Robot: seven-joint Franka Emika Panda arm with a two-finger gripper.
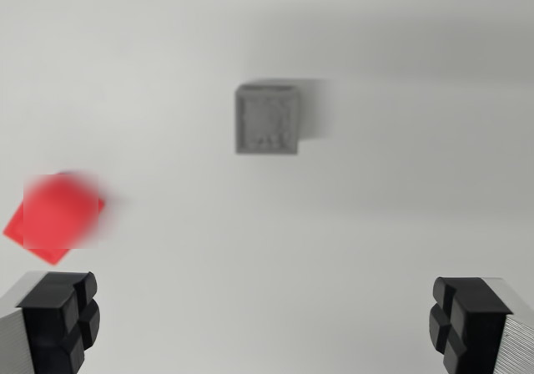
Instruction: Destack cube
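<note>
- Red cube (54, 219): I see it at the wrist view's left, just above the left fingertip. It lies on the white table (275, 249), turned at an angle so one corner points downward in the picture. Its outline is blurred and doubled, so I cannot tell its exact edges. Nothing lies on top of it and nothing touches it.
- Left fingertip: I see a black rubber pad (60, 315) on a pale grey finger body in the bottom corner at the wrist view's left. The pad is close to the red cube in the picture but is not in contact with it.
- Grey cube (267, 119): I see it near the upper middle of the view, lying square on the table, well apart from the red cube. A soft shadow falls to its right. Its top face looks rough and speckled.
- Gripper (265, 324): I read the jaws as spread wide, one fingertip at each bottom corner, with bare table between them. They hold nothing.
- Right fingertip: I see the matching black pad (463, 320) in the bottom corner at the wrist view's right, with no object near it.
</note>
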